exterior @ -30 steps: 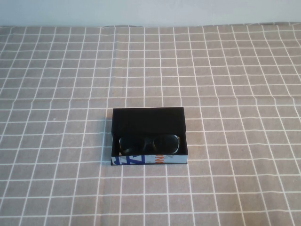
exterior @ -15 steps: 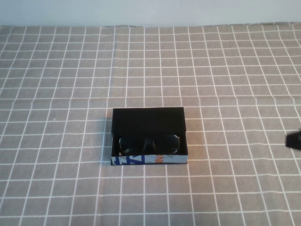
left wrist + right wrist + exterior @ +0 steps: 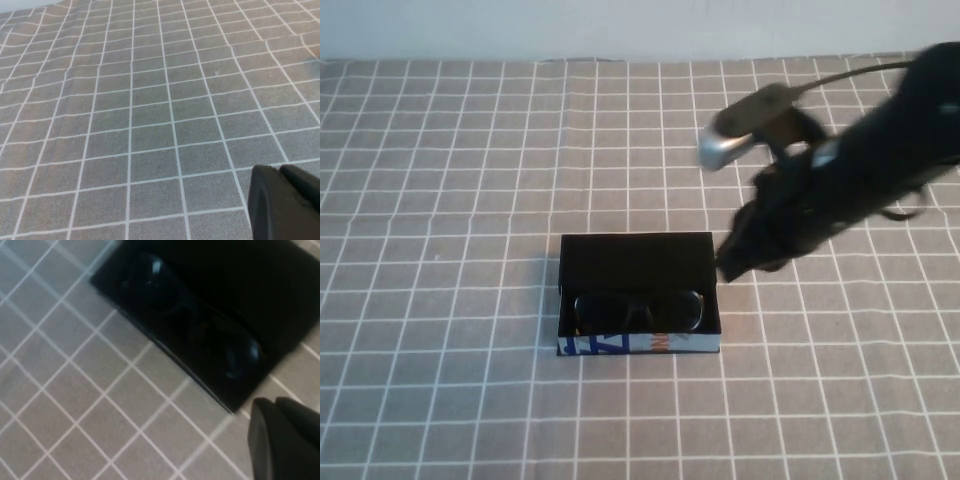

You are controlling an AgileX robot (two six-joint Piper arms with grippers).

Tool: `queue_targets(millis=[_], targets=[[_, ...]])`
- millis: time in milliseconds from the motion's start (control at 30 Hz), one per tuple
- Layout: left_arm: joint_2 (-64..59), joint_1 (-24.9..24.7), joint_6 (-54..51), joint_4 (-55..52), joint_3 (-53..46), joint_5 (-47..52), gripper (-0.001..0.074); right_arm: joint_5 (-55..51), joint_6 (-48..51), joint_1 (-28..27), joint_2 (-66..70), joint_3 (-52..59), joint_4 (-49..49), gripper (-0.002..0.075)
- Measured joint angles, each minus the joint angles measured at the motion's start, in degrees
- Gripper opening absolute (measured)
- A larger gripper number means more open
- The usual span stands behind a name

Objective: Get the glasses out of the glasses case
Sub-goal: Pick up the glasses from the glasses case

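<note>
The glasses case (image 3: 636, 254) is an open black box with a white printed front edge, lying in the middle of the table. The black glasses (image 3: 638, 308) lie inside it along the front edge. My right gripper (image 3: 732, 264) hovers just right of the case's right side, shut and empty. In the right wrist view the glasses (image 3: 192, 322) lie in the case (image 3: 260, 280), with the shut right gripper (image 3: 275, 403) just outside the case's corner. My left gripper (image 3: 279, 170) shows only in the left wrist view, shut and empty above bare cloth.
A grey cloth with a white grid (image 3: 450, 200) covers the whole table. The right arm (image 3: 860, 170) reaches in from the right, above the far right part of the table. A pale wall runs along the table's far edge.
The right arm has swung in from the right edge of the view to the case's right side. The case and the glasses have not moved.
</note>
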State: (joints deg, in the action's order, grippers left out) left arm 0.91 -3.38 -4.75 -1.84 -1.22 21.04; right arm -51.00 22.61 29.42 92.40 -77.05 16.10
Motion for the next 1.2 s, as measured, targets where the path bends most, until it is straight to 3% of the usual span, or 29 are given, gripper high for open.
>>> queue_targets(millis=[300, 400, 567, 667, 1200], targets=[[0.00, 0.00, 0.00, 0.00, 0.00, 0.00, -0.0005, -7.15, 18.16, 6.34, 15.83, -15.67, -1.37, 0.0010], [0.00, 0.00, 0.00, 0.00, 0.00, 0.00, -0.0004, -11.66, 25.33, 6.44, 19.96, -20.05, -1.59, 0.0090], [0.00, 0.00, 0.00, 0.00, 0.00, 0.00, -0.0004, -14.86, 35.19, 6.56, 25.50, -25.40, -1.82, 0.0294], [0.00, 0.00, 0.00, 0.00, 0.00, 0.00, -0.0004, -14.88, 39.47, 6.56, 27.46, -27.04, -1.95, 0.0351], [0.00, 0.00, 0.00, 0.00, 0.00, 0.00, -0.0004, -8.27, 42.24, 6.87, 31.79, -27.73, -2.42, 0.0371]])
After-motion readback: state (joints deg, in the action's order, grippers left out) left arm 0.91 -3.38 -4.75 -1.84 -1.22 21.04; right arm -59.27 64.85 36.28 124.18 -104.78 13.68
